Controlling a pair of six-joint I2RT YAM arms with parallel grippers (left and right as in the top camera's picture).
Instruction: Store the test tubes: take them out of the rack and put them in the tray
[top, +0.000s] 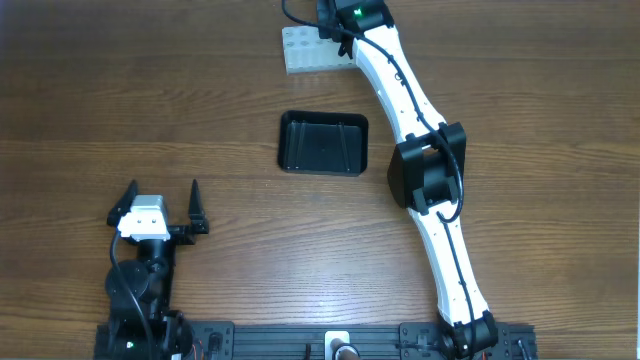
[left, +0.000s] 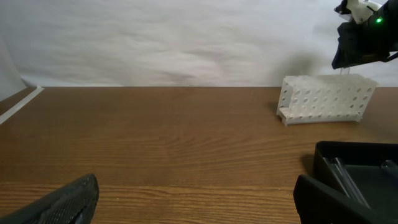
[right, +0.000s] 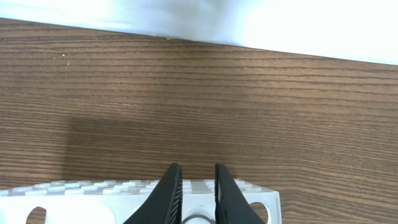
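White rack (top: 308, 52) sits near the far edge of the desk (top: 150, 90), long axis across; black tray (top: 322, 145) lies just nearer, bare wood all round. Right gripper (right: 197, 168) jaws pinch what seems an upright tube (right: 197, 219) at the rack. Left gripper (top: 162, 187) jaws gape, well away.

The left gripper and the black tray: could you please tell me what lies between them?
Only bare wooden tabletop lies between the left gripper and black tray, per the top view.
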